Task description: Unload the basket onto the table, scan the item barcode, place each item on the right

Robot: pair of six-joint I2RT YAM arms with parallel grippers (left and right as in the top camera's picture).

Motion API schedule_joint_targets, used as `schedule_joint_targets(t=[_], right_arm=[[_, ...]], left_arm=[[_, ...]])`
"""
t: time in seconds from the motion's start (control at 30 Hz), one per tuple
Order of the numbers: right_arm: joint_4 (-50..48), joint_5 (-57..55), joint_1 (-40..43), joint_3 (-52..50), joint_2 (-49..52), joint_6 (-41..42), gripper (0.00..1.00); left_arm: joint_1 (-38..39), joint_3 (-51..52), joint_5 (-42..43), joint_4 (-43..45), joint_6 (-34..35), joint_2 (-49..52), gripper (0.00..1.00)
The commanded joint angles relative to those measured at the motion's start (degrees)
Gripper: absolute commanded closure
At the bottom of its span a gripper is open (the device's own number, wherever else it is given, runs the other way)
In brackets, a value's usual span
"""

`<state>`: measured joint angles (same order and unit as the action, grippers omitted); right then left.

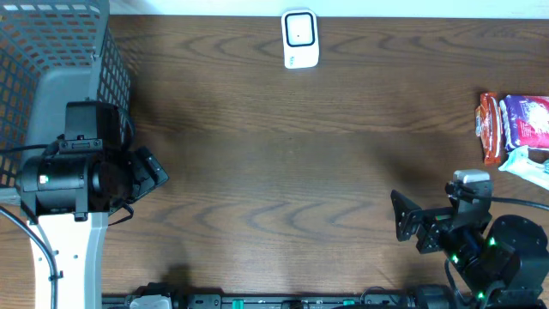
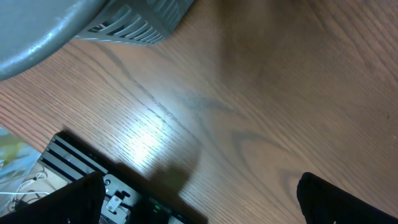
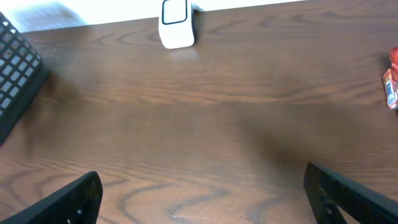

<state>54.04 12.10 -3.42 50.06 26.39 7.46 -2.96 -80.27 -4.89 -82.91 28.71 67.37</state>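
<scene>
The brown wooden surface (image 1: 283, 172) was mostly bare across its middle. A grey mesh basket (image 1: 51, 43) stood at its far left corner, and the left arm (image 1: 69, 172) was just on the near side of it. The right arm (image 1: 489, 249) sat at the near right corner.

The items lay bunched at the right edge, about halfway along it. A red packet (image 1: 489, 129) was the one nearest the middle, with a purple packet (image 1: 526, 120) touching it on the edge side. A pale packet (image 1: 530, 165) was just nearer than those two. A white scanner (image 1: 300, 39) stood at the middle of the far edge, well apart from the packets and from both arms.

The left fingers (image 2: 74, 199) were spread wide with nothing between them, only bare wood and the black rail (image 2: 81, 162) along the near edge. They hung by the basket on the left side, well apart from every packet.

The right fingers (image 3: 348, 196) were also spread wide and held nothing. They pointed across the surface toward the far edge. In the right wrist view the scanner was ahead, slightly left of the gap. Only a sliver of the red packet showed at the right border, outside the gap and touching neither finger. From overhead the packets lay farther back and toward the right edge from these fingers, near but clearly apart.
</scene>
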Motion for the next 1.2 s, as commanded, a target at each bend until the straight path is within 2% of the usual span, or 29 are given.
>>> schedule_joint_targets(t=[0.0, 0.2, 0.43, 0.53, 0.67, 0.8, 0.97, 1.17], right_arm=[[1.31, 0.02, -1.22, -0.31, -1.40, 0.83, 0.01], [6.99, 0.02, -3.72, -0.31, -4.74, 0.83, 0.01], [18.12, -0.20, -4.57, -0.31, -7.98, 0.66, 0.01], [17.64, -0.20, -4.57, -0.31, -8.15, 0.66, 0.01], [16.26, -0.20, -5.20, -0.31, -8.15, -0.74, 0.01], [13.49, -0.20, -6.95, -0.81, -8.39, -5.97, 0.01], [4.70, -0.20, -6.97, -5.16, -10.99, -8.94, 0.01], [-9.51, -0.17, -6.95, -16.33, -16.94, -9.07, 0.01]], left_arm=[[-0.31, -0.02, -0.72, -0.20, 0.55, -0.02, 0.02], [-0.31, -0.02, -0.72, -0.20, 0.52, -0.02, 0.02], [-0.31, -0.02, -0.72, -0.20, 0.55, -0.02, 0.02], [-0.31, -0.02, -0.72, -0.20, 0.52, -0.02, 0.02], [-0.31, -0.02, -0.72, -0.20, 0.55, -0.02, 0.02], [-0.31, -0.02, -0.72, -0.20, 0.52, -0.02, 0.02], [-0.31, -0.02, -0.74, -0.20, 0.55, -0.02, 0.02], [-0.31, -0.02, -0.74, -0.20, 0.52, -0.02, 0.02]])
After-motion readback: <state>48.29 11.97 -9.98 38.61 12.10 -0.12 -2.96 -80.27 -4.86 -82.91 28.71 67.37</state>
